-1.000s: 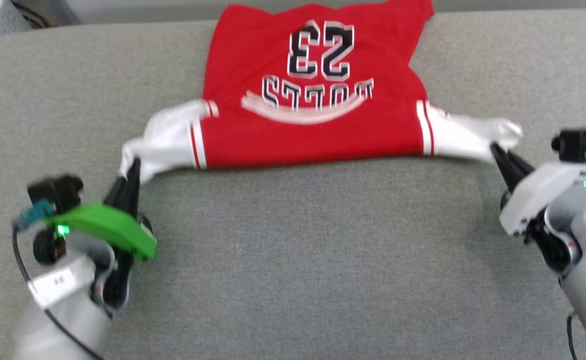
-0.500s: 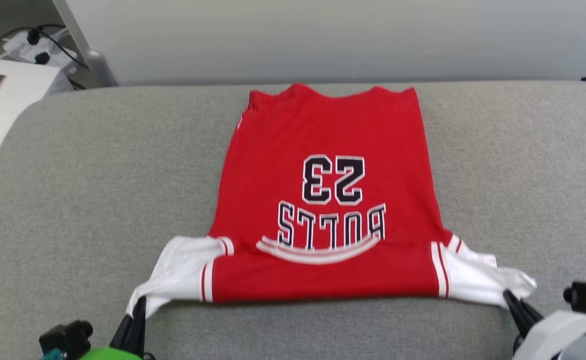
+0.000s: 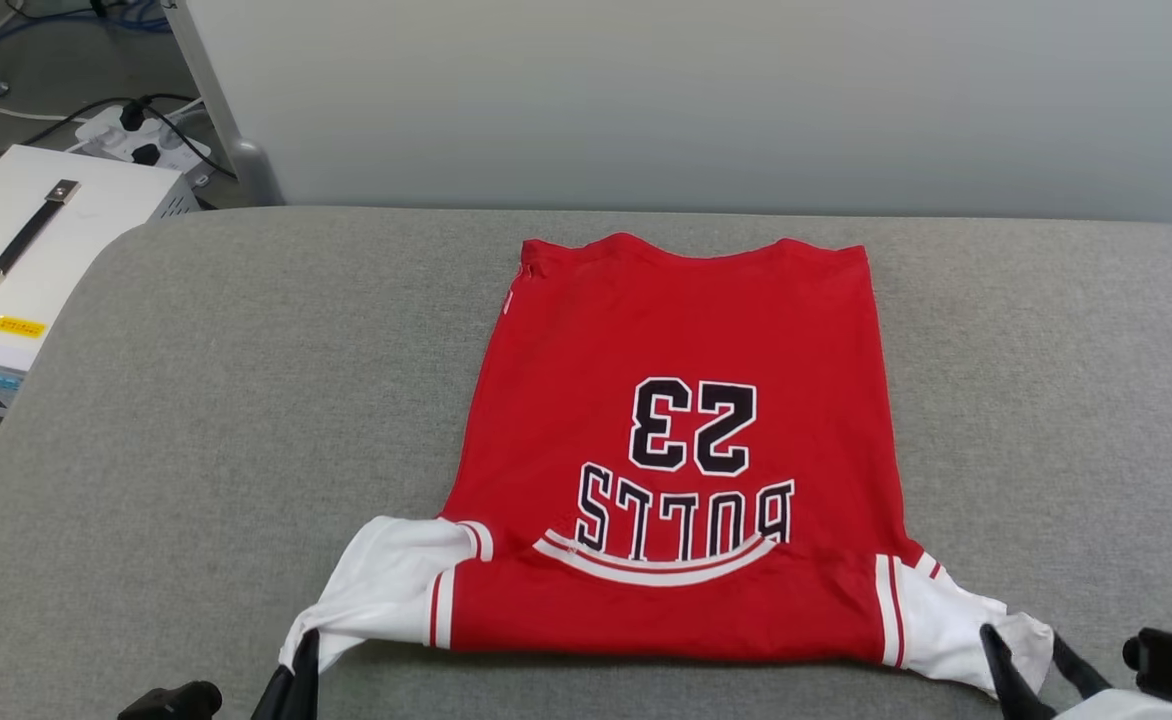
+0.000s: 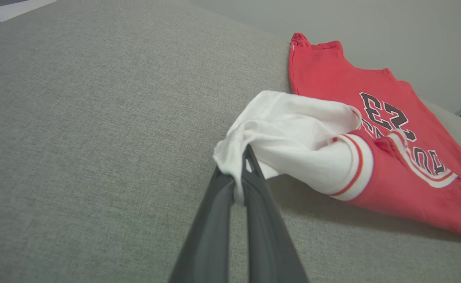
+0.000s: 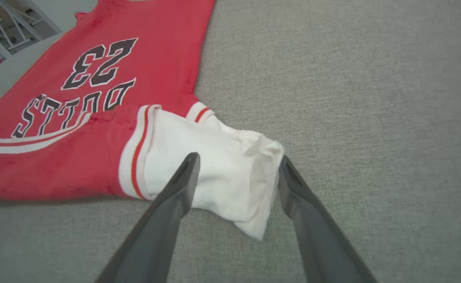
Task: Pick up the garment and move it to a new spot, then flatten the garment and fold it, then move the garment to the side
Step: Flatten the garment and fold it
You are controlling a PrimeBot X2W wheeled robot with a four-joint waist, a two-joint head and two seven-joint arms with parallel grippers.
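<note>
To pull it flat, the red T-shirt (image 3: 686, 400) was held by its seven-o'clock sleeve (image 3: 386, 580) in the clenched left gripper (image 4: 243, 173), while the five-o'clock sleeve (image 3: 956, 625) lay loose between the parted fingers of the right gripper (image 5: 238, 161).

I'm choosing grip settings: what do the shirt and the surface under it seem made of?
Garment: soft matte knit, probably cotton jersey; its white sleeve bunches and creases limply. Grey surface: matte woven upholstery-like cloth, judging by its fine visible weave; padding underneath cannot be told.
</note>
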